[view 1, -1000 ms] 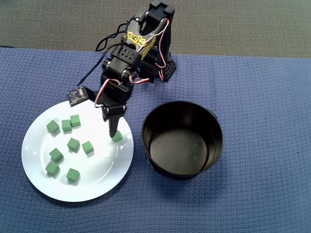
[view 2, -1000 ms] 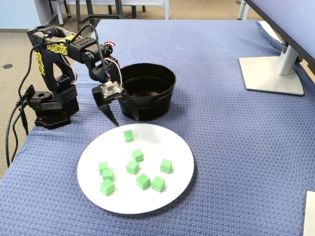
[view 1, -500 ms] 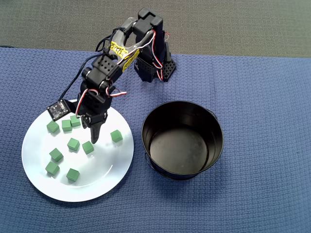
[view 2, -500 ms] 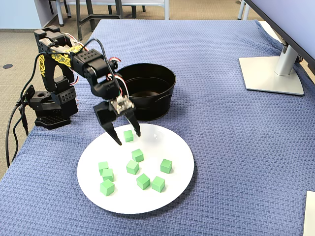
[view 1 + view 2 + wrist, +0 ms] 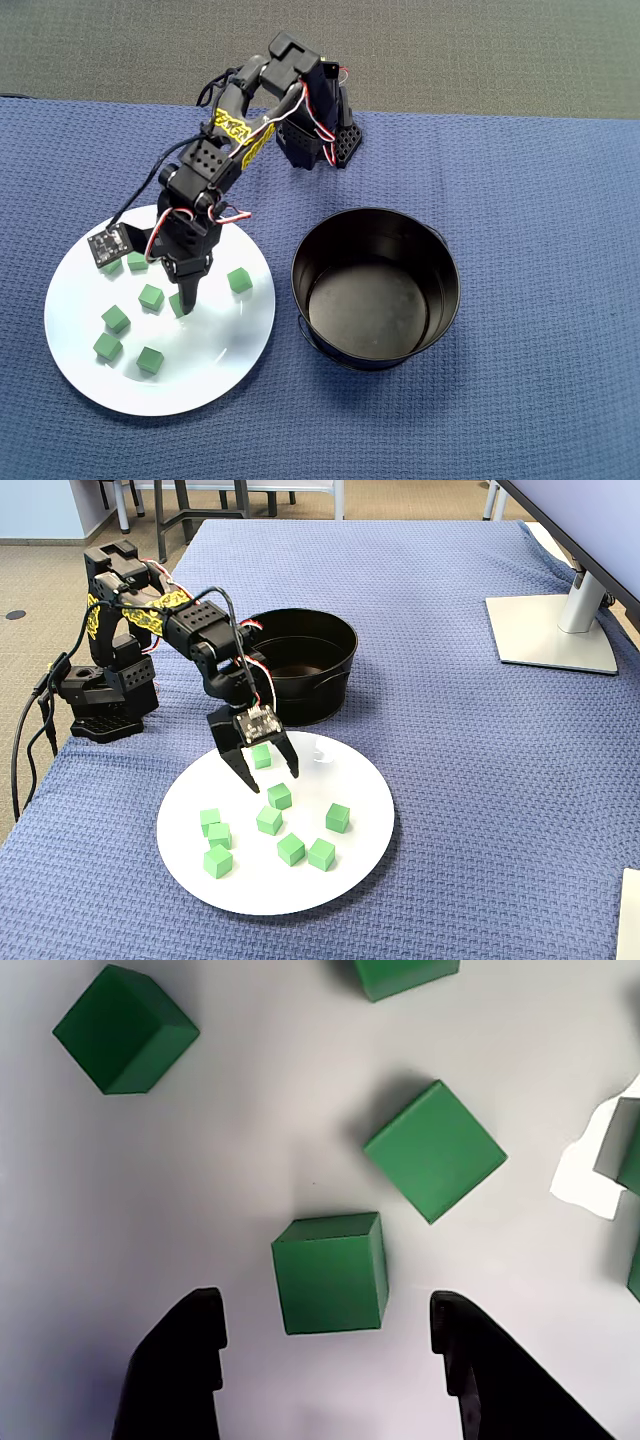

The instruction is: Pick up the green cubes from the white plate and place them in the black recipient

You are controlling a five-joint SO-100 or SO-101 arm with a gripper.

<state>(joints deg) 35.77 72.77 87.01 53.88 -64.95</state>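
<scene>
Several green cubes lie scattered on the white plate (image 5: 222,340) (image 5: 360,780). My gripper (image 5: 186,300) (image 5: 272,778) hangs open, low over the plate's middle. In the wrist view one green cube (image 5: 330,1272) sits on the plate (image 5: 200,1160) partly between my open gripper (image 5: 325,1305) fingers, with a gap on each side. That cube (image 5: 280,796) lies just below the fingertips in the fixed view. Another cube (image 5: 239,280) lies nearer the black recipient (image 5: 442,290) (image 5: 310,695), which stands empty beside the plate.
The arm's base (image 5: 315,140) (image 5: 100,700) sits at the blue cloth's edge behind plate and pot. A monitor stand (image 5: 555,630) is at the far right of the fixed view. A small board (image 5: 106,246) hangs from the wrist over the plate's left part.
The gripper has swung from the plate's rim near the pot toward the plate's middle and come down around one cube. Its jaws stay open; no cube has moved.
</scene>
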